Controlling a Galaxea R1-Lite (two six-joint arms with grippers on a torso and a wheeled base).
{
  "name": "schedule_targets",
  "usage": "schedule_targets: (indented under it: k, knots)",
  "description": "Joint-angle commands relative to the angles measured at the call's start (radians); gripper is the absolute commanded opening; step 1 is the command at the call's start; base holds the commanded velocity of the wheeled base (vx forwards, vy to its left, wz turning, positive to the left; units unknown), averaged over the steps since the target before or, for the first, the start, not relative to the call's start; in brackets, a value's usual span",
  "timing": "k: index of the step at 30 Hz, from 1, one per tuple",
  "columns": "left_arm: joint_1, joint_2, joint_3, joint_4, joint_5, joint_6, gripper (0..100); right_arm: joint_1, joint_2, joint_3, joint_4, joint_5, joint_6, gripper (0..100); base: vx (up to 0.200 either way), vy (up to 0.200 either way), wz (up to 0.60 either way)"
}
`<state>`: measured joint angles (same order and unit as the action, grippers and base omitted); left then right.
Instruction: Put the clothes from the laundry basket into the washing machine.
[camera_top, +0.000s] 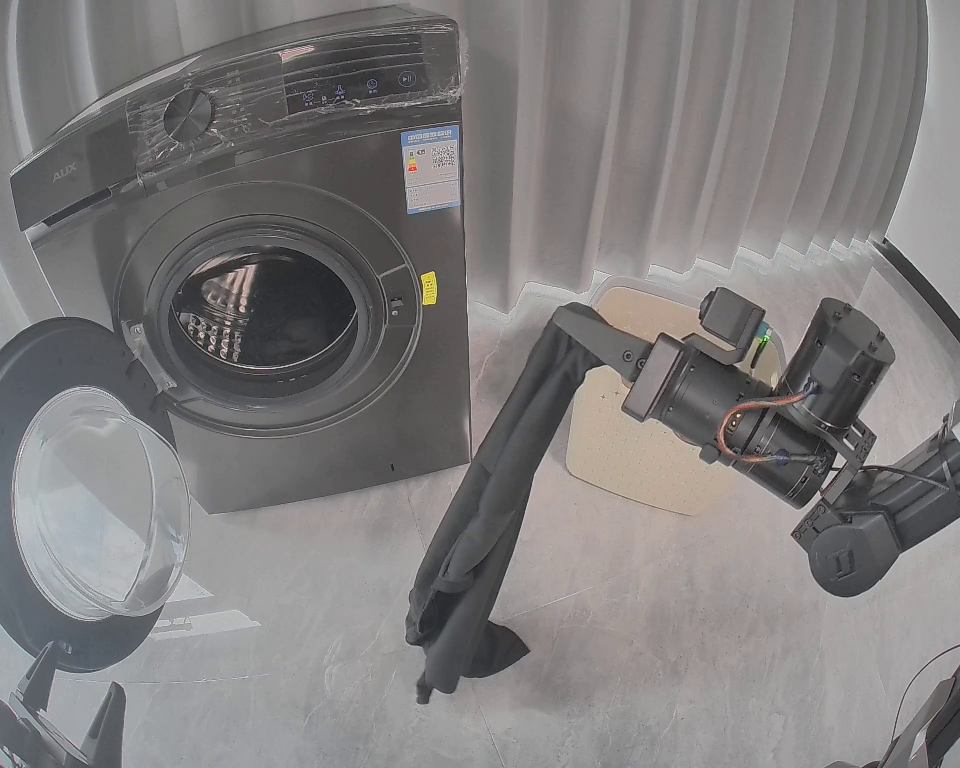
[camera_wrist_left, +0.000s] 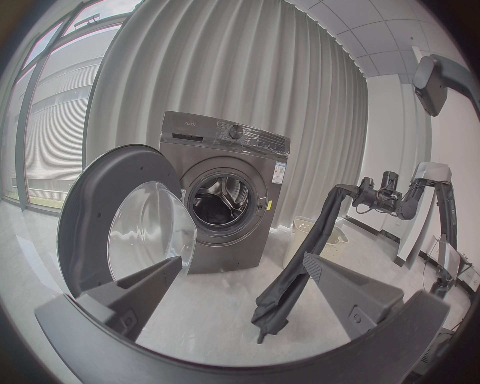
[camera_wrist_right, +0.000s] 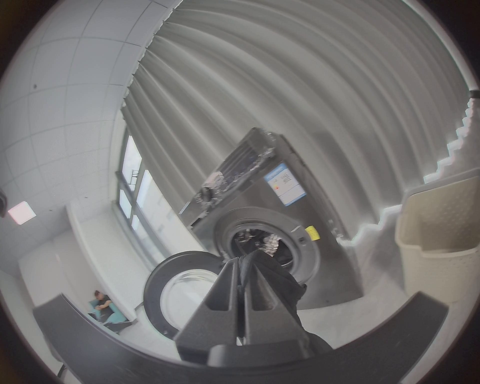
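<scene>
- We are seeing the right claw (camera_top: 572, 322) clamping a dark garment (camera_top: 490, 500) beside the laundry basket (camera_top: 640, 455).
- The left claw (camera_wrist_left: 241, 259) is gaping before the open washing machine (camera_wrist_left: 235, 250).

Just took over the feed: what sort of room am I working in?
Likely an office-type test room set up as a laundry corner: a front-loading washing machine, a laundry basket, floor-length curtains and grid ceiling tiles.

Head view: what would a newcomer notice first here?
A long dark garment hangs from the shut right hand, just right of the washing machine and near the beige laundry basket. The machine's round door stands wide open at the left, the drum exposed.
</scene>
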<state>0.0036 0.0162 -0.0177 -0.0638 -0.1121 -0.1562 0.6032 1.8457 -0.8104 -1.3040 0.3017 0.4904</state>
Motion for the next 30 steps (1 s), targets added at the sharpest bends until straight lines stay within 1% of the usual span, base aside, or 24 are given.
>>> schedule_targets:
  k: [1, 10, 20, 30]
  knots:
    - [0.001, -0.015, 0.016, -0.001, 0.000, 0.000, 100, -0.037, -0.039, -0.001, 0.039, -0.046, -0.024, 0, 0.000, 0.000, 0.00]
    - [-0.001, -0.015, 0.016, 0.001, 0.000, 0.000, 100, -0.026, -0.028, 0.010, 0.039, -0.047, -0.024, 0, 0.000, 0.000, 0.00]
    - [0.001, -0.015, 0.016, -0.001, 0.000, 0.001, 100, -0.023, 0.013, 0.013, 0.025, -0.049, -0.027, 0, 0.000, 0.000, 0.60]
    - [-0.001, -0.015, 0.016, -0.001, 0.000, 0.001, 100, -0.013, 0.010, 0.017, 0.029, -0.049, -0.023, 0, 0.000, 0.000, 0.00]
